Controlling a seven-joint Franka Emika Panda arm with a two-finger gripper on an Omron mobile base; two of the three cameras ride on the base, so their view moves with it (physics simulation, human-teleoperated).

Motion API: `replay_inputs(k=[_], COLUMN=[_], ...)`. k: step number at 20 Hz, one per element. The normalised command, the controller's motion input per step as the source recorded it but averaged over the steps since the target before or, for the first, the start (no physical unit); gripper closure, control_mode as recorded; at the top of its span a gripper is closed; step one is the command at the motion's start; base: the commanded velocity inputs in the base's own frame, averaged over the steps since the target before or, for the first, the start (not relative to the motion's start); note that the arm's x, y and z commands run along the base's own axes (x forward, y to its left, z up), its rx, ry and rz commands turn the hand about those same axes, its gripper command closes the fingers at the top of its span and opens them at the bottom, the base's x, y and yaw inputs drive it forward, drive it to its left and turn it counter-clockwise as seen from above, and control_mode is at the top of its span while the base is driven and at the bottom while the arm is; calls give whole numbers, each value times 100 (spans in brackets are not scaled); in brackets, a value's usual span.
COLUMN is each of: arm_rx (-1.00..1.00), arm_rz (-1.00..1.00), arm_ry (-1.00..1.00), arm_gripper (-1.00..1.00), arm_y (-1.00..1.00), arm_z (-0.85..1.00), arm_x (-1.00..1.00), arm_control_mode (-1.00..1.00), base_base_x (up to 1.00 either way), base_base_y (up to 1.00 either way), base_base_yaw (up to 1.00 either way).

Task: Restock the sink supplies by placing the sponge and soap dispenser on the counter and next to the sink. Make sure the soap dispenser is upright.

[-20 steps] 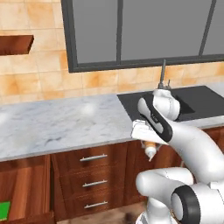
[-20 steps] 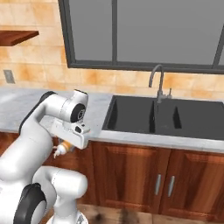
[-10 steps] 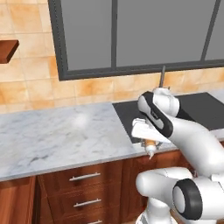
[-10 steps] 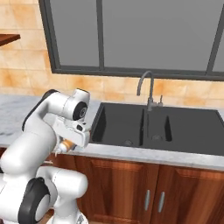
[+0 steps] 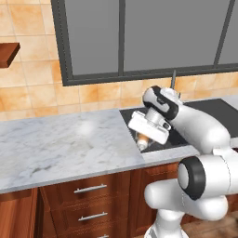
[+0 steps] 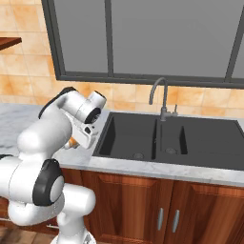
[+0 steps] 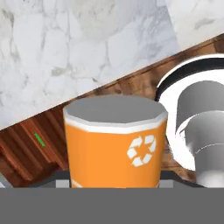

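Note:
My gripper (image 5: 144, 138) is shut on the soap dispenser (image 5: 143, 140), an orange bottle held tilted with its whitish top pointing down, over the counter (image 5: 69, 144) edge right beside the sink (image 6: 138, 136). In the hand view the soap dispenser (image 7: 114, 144) sits upside down between the jaws, its recycling mark facing me, with the marble counter (image 7: 65, 52) behind it. In the right base view the hand hides most of the soap dispenser (image 6: 72, 142). The sponge (image 7: 40, 139) shows as a small green sliver far below, against the dark wood.
A grey faucet (image 6: 159, 95) stands behind the black double basin. A dark-framed window (image 5: 139, 37) runs above the tiled wall. A brown wall shelf (image 5: 8, 53) hangs at the far left. Drawers (image 5: 90, 190) sit under the marble.
Both base views have shifted, so the base has driven toward the sink. The arm keeps the bottle gripped but at a different tilt.

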Motion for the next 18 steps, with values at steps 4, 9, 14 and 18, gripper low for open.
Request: replay_inputs(k=[4, 9, 14, 18], arm_rx=[33, 28, 25, 26], arm_rz=[-22, -20, -15, -11], arm_ry=[4, 24, 36, 39], arm_gripper=[100, 100, 100, 100], arm_y=[73, 20, 0, 4], arm_z=[0, 0, 10, -3], arm_x=[72, 91, 83, 57], arm_control_mode=[-100, -100, -100, -100], base_base_x=[0, 0, 0, 0], base_base_y=[0, 0, 0, 0], base_base_yaw=[0, 0, 0, 0])
